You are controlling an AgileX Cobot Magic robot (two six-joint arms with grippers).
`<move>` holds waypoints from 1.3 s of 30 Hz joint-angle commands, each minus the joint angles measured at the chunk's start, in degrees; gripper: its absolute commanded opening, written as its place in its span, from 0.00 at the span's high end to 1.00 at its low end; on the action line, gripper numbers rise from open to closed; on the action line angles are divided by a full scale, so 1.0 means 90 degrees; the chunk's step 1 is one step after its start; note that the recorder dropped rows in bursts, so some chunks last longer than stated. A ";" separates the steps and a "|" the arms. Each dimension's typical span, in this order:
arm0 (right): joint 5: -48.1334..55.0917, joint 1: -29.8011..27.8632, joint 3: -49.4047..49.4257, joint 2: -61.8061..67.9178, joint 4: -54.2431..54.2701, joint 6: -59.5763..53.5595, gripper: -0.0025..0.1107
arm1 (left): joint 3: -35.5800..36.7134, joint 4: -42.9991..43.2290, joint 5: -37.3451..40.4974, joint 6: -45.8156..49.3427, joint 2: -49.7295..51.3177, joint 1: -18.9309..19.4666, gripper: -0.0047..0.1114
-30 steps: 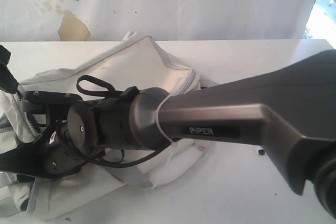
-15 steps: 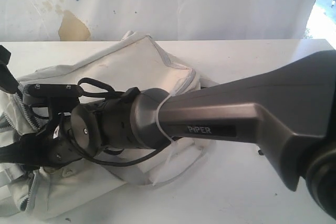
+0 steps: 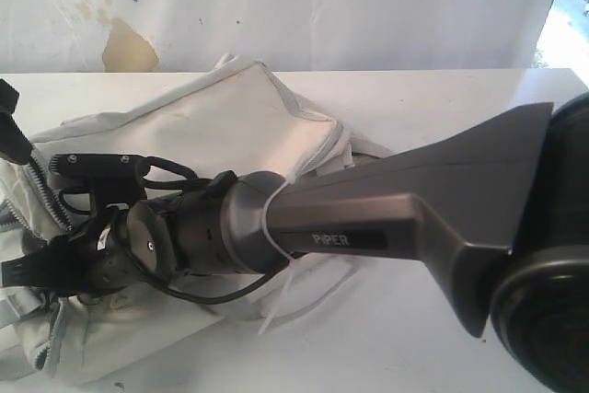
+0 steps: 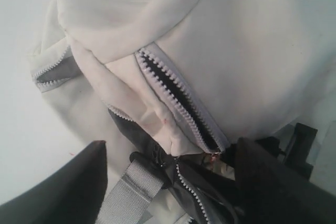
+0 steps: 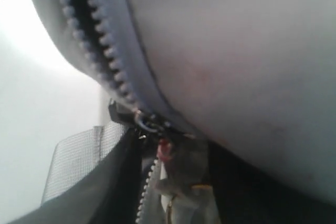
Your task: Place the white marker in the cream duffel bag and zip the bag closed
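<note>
One right hand (image 3: 26,270), farther left along cream duffel bag (image 3: 230,108) than before, pinching zipper pull (image 5: 143,121).

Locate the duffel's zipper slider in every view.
Exterior: not visible; the right arm reaches across that part of the cream duffel bag.
Left wrist: the zipper slider sits where the open slit of teeth ends.
Right wrist: close up near the middle of the picture, at the end of the same slit.
Shared landmark: the zipper teeth, visible in all three views.
</note>
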 commanded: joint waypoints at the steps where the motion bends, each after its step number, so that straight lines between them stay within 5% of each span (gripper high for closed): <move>1: -0.0104 -0.0060 0.0029 0.0058 -0.0067 -0.0035 0.77 | -0.0010 0.0034 -0.0030 -0.0021 -0.0004 -0.0011 0.31; 6: 0.0597 -0.0060 0.0029 -0.0028 -0.0067 -0.0035 0.98 | -0.0010 0.0034 -0.0030 -0.0021 -0.0004 -0.0011 0.31; 12: 0.1466 -0.0060 0.0029 -0.0500 -0.0381 -0.0069 0.98 | 0.0121 -0.0222 -0.0030 -0.0552 -0.0004 -0.0011 0.31; 19: 0.1745 -0.0073 0.0018 -0.0632 -0.0489 -0.0069 0.98 | 0.0642 -0.1023 -0.0993 -0.0755 -0.0004 -0.0011 0.31; 30: 0.1927 -0.0073 0.0018 -0.0632 -0.0501 -0.0239 0.98 | 0.1556 -0.1032 -0.2619 -0.1066 -0.0004 -0.0011 0.32; 35: 0.1884 -0.0073 0.0018 -0.0632 -0.0501 -0.0238 0.98 | 0.1558 -0.1257 -0.2886 -0.1017 0.0028 -0.0011 0.55; 39: 0.1869 -0.0073 0.0018 -0.0632 -0.0501 -0.0404 0.98 | 0.1558 -0.1375 -0.2763 -0.1017 0.0471 -0.0011 0.56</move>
